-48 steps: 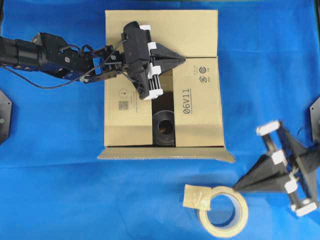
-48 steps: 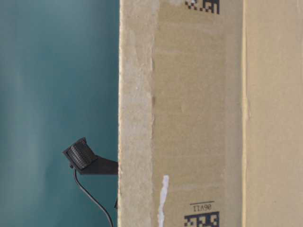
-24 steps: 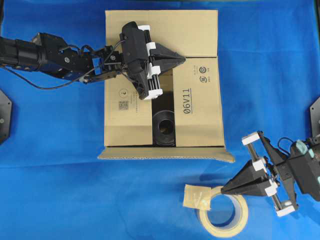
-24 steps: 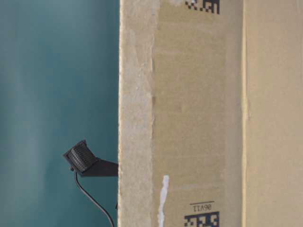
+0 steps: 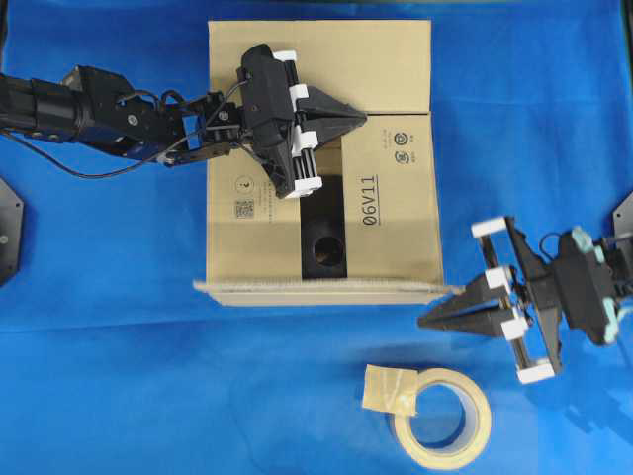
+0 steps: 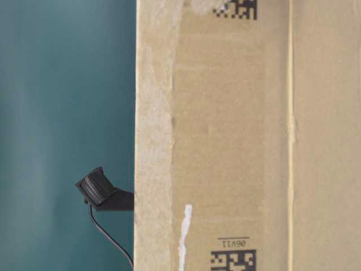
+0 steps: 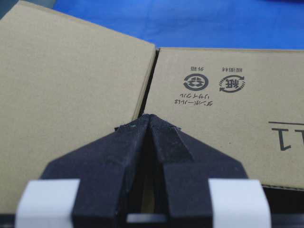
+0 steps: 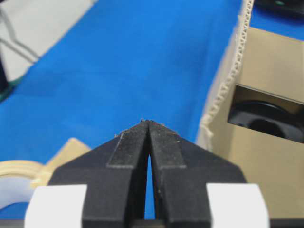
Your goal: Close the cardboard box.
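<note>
Right arm did all the moving: half a second ago the right gripper was up beside the tape roll, and now it's swung down so its tip sits just at the near right corner of the cardboard box. That near flap was already standing up, leaning slightly outward before; now it's tipped further in, so the dark opening looks shorter. Left gripper hasn't budged, it's parked on top of the box where the far flap meets the right one. Box is mid-desk on the blue cloth.

Table-level view: cardboard filling the right part of the frame, and the flap face has crept a bit closer and wider than before. Matches the flap tipping in.

Left wrist view: fingers pressed together, holding nothing, tips resting at the seam between two flaps.

Right wrist view: fingers also closed tight and empty, pointed at the corrugated edge of the raised flap, with the opening behind it.

My read is the last flap is on its way over, so I'd guess we're near done, but it still needs pushing flat and could spring back.
</note>
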`<action>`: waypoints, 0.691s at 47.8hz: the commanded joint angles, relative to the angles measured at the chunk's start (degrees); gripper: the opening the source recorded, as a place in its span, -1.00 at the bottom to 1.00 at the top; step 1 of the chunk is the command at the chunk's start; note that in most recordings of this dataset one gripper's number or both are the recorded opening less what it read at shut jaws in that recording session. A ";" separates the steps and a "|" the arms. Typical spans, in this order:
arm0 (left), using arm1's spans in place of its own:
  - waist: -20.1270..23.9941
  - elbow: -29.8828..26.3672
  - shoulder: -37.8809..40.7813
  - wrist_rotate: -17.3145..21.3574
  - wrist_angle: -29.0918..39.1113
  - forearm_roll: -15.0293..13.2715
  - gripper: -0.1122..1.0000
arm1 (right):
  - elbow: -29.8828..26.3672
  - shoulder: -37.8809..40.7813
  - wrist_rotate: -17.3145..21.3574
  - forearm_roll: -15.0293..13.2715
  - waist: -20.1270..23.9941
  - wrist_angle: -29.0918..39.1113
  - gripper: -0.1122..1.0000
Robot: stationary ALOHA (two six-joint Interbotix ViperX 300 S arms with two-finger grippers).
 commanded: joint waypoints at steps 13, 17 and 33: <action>-0.97 -0.18 -0.88 -0.09 -0.26 0.09 -0.80 | -0.35 -0.70 0.00 0.26 -7.12 0.09 -0.80; -1.05 -0.18 -0.88 -0.09 -0.26 0.09 -0.80 | -0.35 -0.70 0.00 0.53 -8.53 1.23 -0.80; -1.14 -0.18 -0.97 -0.09 -0.26 0.09 -0.80 | -0.44 2.72 0.00 2.81 -11.07 4.04 -0.80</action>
